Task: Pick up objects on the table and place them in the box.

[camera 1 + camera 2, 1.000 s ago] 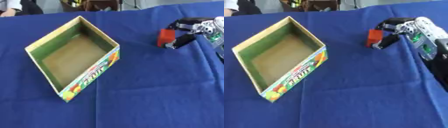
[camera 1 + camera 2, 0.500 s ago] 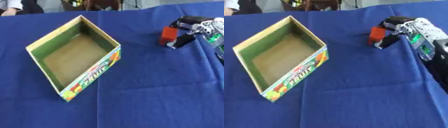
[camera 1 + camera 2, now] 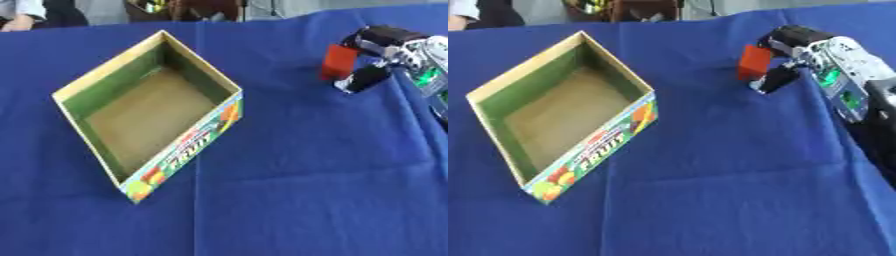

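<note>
The right hand [image 3: 798,55] pinches a red block [image 3: 753,62] between thumb and fingers, up off the blue tabletop [image 3: 728,190]. The box [image 3: 562,112] sits open, well off to its left. Best to carry the block over the box's middle, then let go low.

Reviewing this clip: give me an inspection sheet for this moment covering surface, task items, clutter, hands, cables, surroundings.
Surface: table under a blue cloth, slightly creased.
Task items: open fruit-print cardboard box, nothing inside it; red block held at the right, away from the box.
Clutter: nothing seen.
Hands: right hand pinches the red block between curled fingers and thumb; left hand not in view.
Cables: nothing seen.
Surroundings: dark shapes and part of a person beyond the table's far edge, none touching the task items.
</note>
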